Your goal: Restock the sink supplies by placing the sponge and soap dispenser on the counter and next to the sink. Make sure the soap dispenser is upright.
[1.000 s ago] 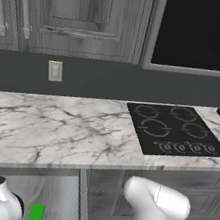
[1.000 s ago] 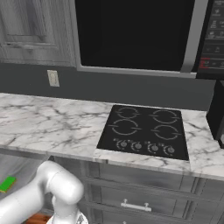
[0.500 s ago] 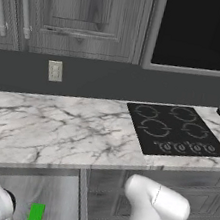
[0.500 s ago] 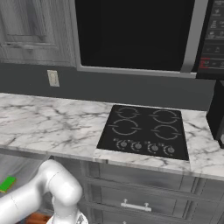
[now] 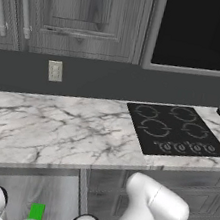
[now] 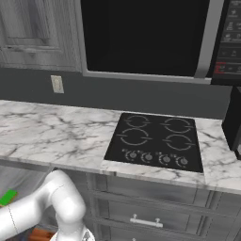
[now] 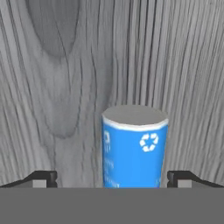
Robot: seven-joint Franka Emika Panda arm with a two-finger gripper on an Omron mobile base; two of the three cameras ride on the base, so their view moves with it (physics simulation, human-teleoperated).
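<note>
Hand view: your tool gapes wide, empty, straddling the blue cylindrical soap bottle; close off-centre and it topples.

Light is even and diffuse across all 3 views, with no visible lamp and no hard highlights. The marble worktop is the brightest surface, evenly lit, and carries no cast shadows. The backsplash under the upper cabinets sits in soft shade, and the cooktop reads flat black without glare. Both base views are slightly soft, with mildly jagged edges on straight lines. In the hand view the wood-grain panel looks smeared and stretched, while the blue soap dispenser is evenly lit, its small print blurred.
</note>
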